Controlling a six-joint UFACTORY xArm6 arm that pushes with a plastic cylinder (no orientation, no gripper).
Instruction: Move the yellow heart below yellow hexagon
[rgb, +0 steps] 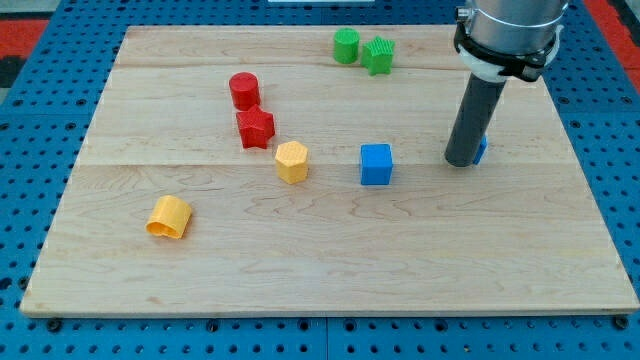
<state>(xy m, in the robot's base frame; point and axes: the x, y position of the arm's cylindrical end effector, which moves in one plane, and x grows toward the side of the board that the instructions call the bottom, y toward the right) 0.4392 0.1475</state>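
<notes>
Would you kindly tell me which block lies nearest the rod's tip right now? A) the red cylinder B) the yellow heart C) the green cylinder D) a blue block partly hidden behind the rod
D: my tip rests against a small blue block peeking out on the rod's right, while the yellow heart sits far off at the view's left.

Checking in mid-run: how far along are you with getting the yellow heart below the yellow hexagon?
Nothing looks done yet. The yellow heart sits toward the view's lower left, well left of the yellow hexagon, not beneath it. My tip is far off at the view's right, against a partly hidden blue block. Left: cross over and push the heart rightward.
</notes>
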